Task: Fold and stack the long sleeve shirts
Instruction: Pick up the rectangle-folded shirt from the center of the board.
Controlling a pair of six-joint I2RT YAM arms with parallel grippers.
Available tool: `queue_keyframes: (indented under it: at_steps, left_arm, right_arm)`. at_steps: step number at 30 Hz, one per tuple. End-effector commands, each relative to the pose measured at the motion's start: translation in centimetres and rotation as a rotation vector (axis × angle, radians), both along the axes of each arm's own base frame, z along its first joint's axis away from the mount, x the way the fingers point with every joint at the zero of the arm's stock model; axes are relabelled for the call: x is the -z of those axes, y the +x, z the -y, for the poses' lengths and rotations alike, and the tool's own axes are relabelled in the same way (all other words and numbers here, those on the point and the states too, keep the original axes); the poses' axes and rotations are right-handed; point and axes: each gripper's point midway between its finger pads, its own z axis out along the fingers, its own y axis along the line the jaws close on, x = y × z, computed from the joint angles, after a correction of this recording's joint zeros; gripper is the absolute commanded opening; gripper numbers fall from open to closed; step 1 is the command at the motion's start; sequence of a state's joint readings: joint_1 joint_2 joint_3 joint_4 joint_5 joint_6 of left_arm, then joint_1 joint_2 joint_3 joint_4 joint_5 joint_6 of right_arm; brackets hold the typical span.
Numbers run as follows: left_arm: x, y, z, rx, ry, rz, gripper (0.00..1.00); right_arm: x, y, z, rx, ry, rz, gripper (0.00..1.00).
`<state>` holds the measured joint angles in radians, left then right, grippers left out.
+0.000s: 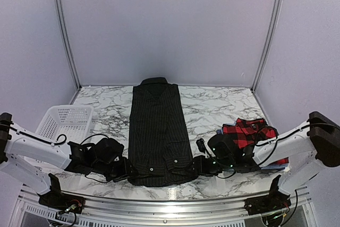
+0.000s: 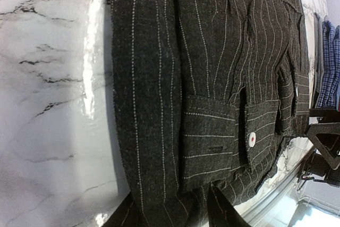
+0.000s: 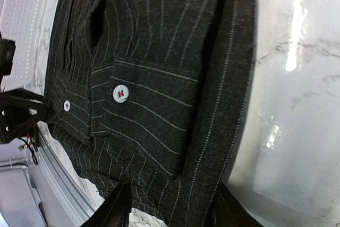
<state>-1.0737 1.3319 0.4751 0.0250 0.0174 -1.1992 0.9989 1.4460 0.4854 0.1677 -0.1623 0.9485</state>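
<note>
The black pinstriped shirt lies flat in the middle of the marble-patterned surface. It is folded into a long narrow panel, with the collar at the far end and the hem at the near edge. The left tool sits at the near left corner of the hem and the right tool at the near right corner. Each tool is spread. Its dark fingers stand on either side of a stretch of hem, and the cloth between them lies flat, not gathered.

The cloth is a dark, slightly fuzzy weave crossed by fine dotted light stripes. The surface is glossy white with grey veins and throws back glare.

The wrist views show what the overhead view blurs. Both sleeves are folded across the body. Their buttoned cuffs lie near the hem, each with a white button stitched in red.

The overhead view alone shows the red-and-black plaid shirt, heaped loosely on the right well apart from the black one. The left wrist view catches a folded blue checked shirt beyond the black shirt's far side. A white mesh basket stands on the left.
</note>
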Motion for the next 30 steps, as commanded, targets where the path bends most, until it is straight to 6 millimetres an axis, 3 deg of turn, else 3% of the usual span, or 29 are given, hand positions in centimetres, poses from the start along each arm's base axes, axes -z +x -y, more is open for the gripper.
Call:
queue_keyframes:
  at_steps: [1,5,13,27,30]
  left_arm:
    - [1.5,-0.8,0.2,0.002,0.002,-0.049,0.41]
    - [1.6,-0.7,0.8,-0.013,-0.035,-0.061,0.33]
    - [1.6,-0.4,0.7,-0.042,-0.032,-0.065,0.23]
    - [1.4,-0.2,1.3,-0.037,-0.028,-0.065,0.15]
    - [1.2,-0.1,1.6,-0.03,-0.034,-0.062,0.12]
  right_arm:
    - [2.8,-1.8,1.2,0.003,-0.05,-0.123,0.43]
    - [2.3,-1.2,1.4,0.045,-0.005,-0.122,0.36]
    - [0.6,0.6,1.7,0.107,0.065,-0.094,0.35]
    - [0.3,2.5,0.4,0.102,0.13,-0.109,0.35]
    - [0.4,2.3,0.4,0.093,0.128,-0.114,0.26]
